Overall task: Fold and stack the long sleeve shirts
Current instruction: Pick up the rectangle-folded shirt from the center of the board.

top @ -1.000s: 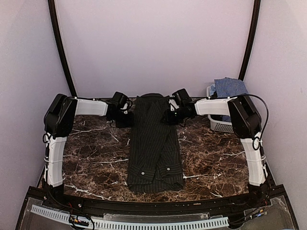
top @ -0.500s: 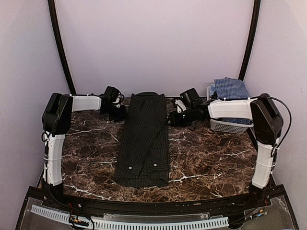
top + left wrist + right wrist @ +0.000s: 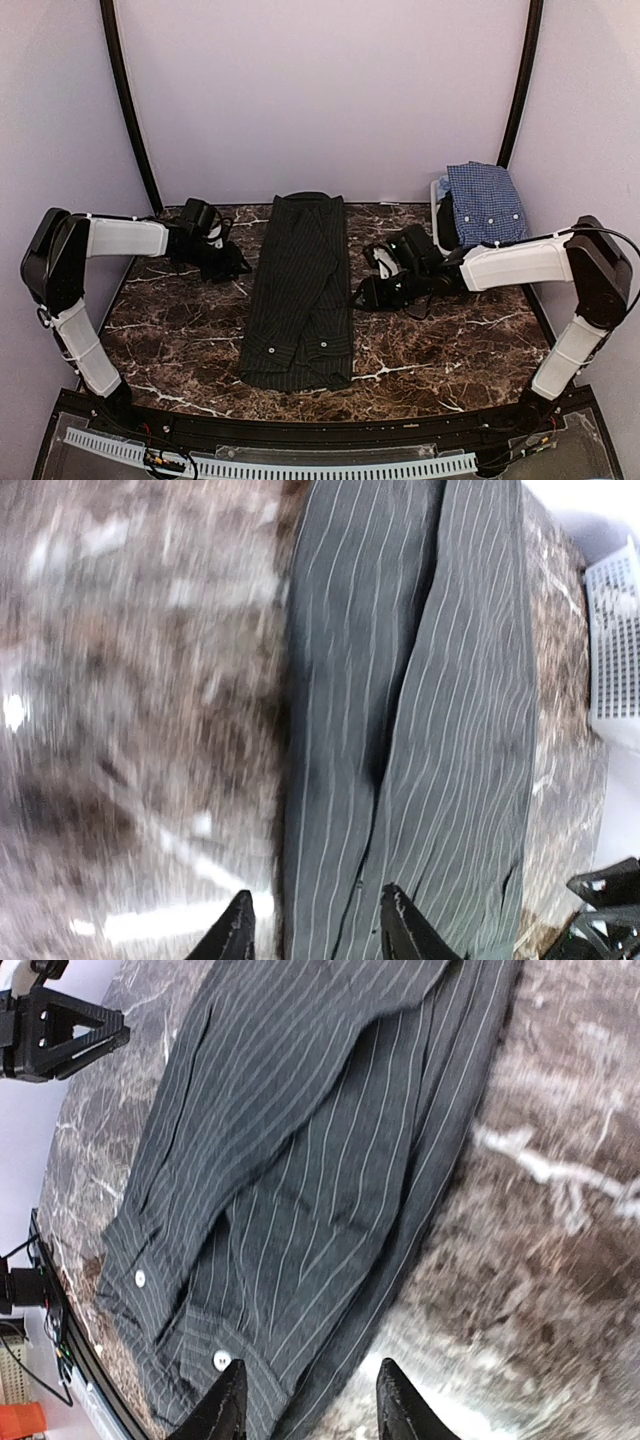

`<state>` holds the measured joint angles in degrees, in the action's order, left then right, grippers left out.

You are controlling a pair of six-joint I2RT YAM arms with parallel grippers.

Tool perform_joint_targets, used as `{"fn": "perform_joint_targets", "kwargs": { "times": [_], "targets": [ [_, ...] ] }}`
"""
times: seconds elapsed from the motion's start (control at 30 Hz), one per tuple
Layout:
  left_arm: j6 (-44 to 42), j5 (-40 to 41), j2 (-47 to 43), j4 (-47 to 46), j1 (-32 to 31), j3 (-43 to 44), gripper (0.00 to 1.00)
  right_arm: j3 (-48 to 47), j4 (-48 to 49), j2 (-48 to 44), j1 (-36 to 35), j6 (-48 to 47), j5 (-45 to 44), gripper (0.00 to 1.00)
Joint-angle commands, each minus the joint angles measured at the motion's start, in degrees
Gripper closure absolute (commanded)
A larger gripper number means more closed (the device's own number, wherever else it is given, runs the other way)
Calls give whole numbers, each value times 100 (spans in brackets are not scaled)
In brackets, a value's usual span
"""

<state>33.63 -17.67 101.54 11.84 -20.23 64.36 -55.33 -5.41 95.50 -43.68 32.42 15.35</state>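
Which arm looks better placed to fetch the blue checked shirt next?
Probably the right. The blue checked shirt drapes over the basket at the right rear corner, near the right gripper, which is open. The left gripper sits to the left of the black shirt.

Table (image 3: 450, 340): dark brown marble-look top with white veins, bare on both sides of centre. One black pinstripe shirt (image 3: 300, 300) lies flat on it, folded into a long narrow strip running from the far edge toward the near edge, roughly centred. The sleeves are folded in over the body. Two small white buttons (image 3: 322, 343) show at the near end. A white slatted basket (image 3: 612, 640) stands on the far right corner, apart from the shirt.
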Motion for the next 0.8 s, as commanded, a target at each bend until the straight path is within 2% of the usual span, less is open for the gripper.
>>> {"fn": "perform_joint_targets", "kwargs": {
  "times": [0.0,0.1,0.23,0.53,0.77],
  "targets": [
    [321,-490,-795,-437,-112,-1134,59,443,513,-283,-313,487,60,60],
    [446,-650,-1379,-617,-241,-1912,61,562,738,-288,-519,677,112,65],
    [684,-768,-1958,-729,-518,-2488,63,538,794,-234,-873,803,120,70],
    [904,-732,-2408,-667,-897,-3027,66,553,805,191,-1520,874,245,80],
    [847,-738,-2401,-558,-915,-3031,66,754,767,564,-1868,935,343,81]
  ]
}}
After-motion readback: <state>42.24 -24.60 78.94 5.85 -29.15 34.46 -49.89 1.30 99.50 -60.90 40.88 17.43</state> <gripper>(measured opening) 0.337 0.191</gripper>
